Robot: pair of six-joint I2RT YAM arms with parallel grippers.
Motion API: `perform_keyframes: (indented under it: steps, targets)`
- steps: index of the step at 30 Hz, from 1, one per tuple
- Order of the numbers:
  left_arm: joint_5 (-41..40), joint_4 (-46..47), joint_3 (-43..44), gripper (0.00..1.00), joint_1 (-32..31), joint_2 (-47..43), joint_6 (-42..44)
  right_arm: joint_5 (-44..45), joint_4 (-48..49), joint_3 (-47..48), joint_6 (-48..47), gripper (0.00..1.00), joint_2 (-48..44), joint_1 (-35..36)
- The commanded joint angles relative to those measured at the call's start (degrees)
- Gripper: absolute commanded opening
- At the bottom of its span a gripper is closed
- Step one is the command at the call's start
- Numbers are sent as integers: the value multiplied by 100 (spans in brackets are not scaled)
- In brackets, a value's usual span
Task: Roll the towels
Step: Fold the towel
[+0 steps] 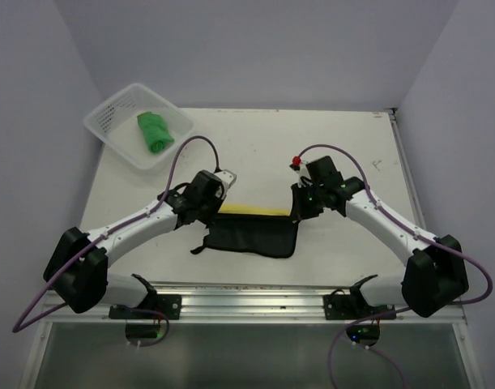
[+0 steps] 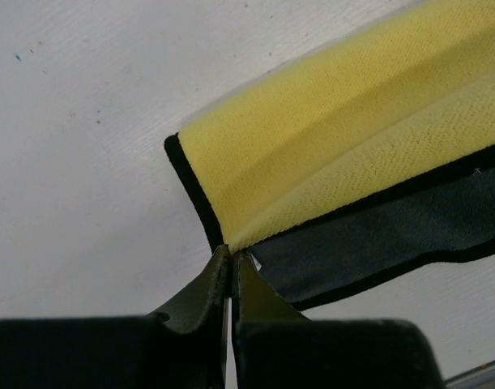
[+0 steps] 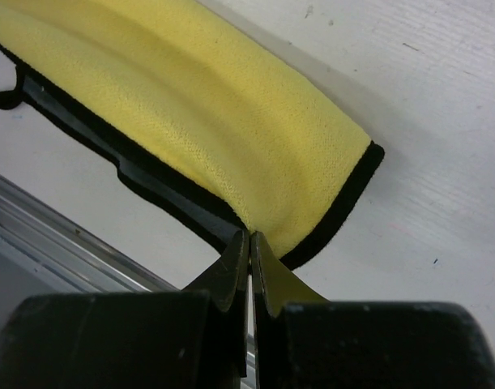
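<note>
Yellow towel lies on the white table, left gripper and right gripper each clamped on an end; second, green towel sits in the one basket; pale walls.

Yellow towel: soft matt cloth with a fine nubbly weave; its reverse is dark grey and smoother, edged in black stitching. Table is white, matt, faintly speckled. My fingers look like hard, dark, slightly glossy plastic.
</note>
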Motion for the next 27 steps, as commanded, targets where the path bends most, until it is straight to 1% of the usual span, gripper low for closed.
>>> perform_keyframes:
  steps: [1, 7, 12, 17, 21, 27]
  targets:
    - [-166, -107, -69, 0, 73, -164, -123, -33, -218, -125, -191, 0, -219, 164]
    - [-473, -239, 45, 0, 65, -182, -290, 55, -236, -371, -174, 0, -334, 507]
    - [-386, -275, -25, 0, 47, -252, -326, 240, -367, -547, -147, 0, -352, 630]
    - [-201, -240, -130, 0, -67, -235, -404, 187, -350, -626, -94, 0, -246, 692]
    - [-350, -292, -218, 0, -313, -182, -667, 213, -332, -697, -24, 0, -176, 762]
    - [-746, -310, -403, 0, -392, -357, -1168, 161, -201, -872, 72, 0, -150, 797]
